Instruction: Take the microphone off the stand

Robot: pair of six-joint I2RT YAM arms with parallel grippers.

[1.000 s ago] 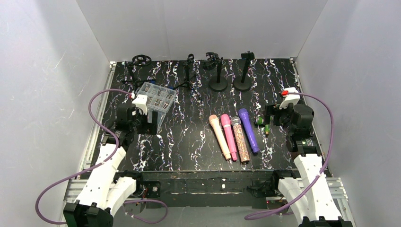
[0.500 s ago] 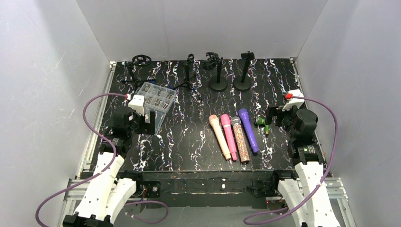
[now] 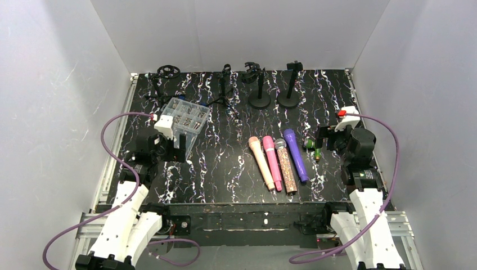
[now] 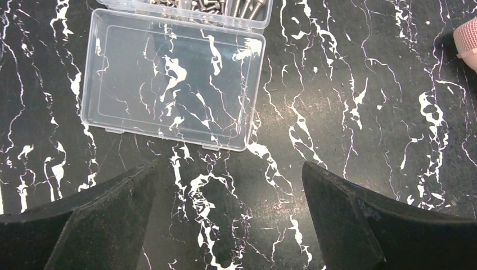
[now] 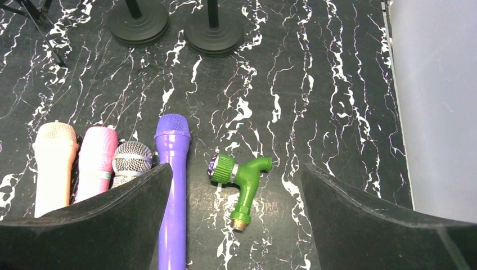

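Note:
Several microphones lie side by side on the black marbled table: peach, pink, glittery with a silver mesh head, and purple. The right wrist view shows their heads, with the purple one nearest. Several black stands line the back edge, among them two round-based ones. No clip shows a microphone in it. My left gripper hangs open over bare table below a clear box. My right gripper is open above a green tap, right of the microphones.
A clear plastic box of small metal parts sits at the left, its lid open flat. A green plastic tap lies right of the purple microphone. A tripod stand spreads its legs at the back. White walls enclose the table.
Both arms have shifted only slightly, the left drawing a little back and left. Both grippers stay open. The microphones have not moved.

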